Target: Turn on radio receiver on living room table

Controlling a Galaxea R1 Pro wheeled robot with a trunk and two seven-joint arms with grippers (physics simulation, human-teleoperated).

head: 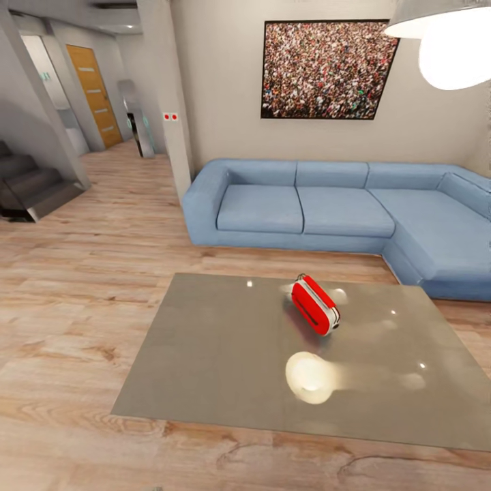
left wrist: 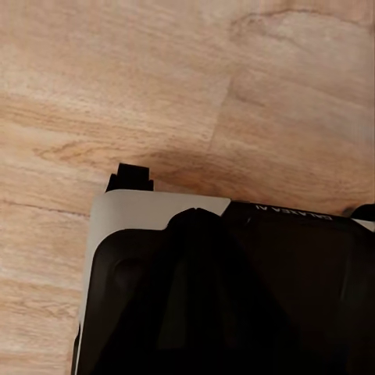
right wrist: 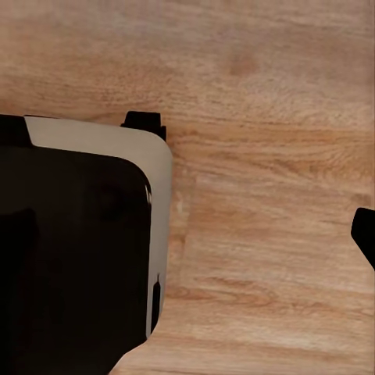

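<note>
on the table (head: 204, 354) in the living room, the radio receiver (head: 314, 304) was seen lying tilted toward the sofa (head: 327, 208). the base should be brought closer before reaching. the state of both grippers could not be told.

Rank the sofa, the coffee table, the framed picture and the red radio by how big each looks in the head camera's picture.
1. Coffee table, biggest.
2. Sofa.
3. Framed picture.
4. Red radio, smallest.
</note>
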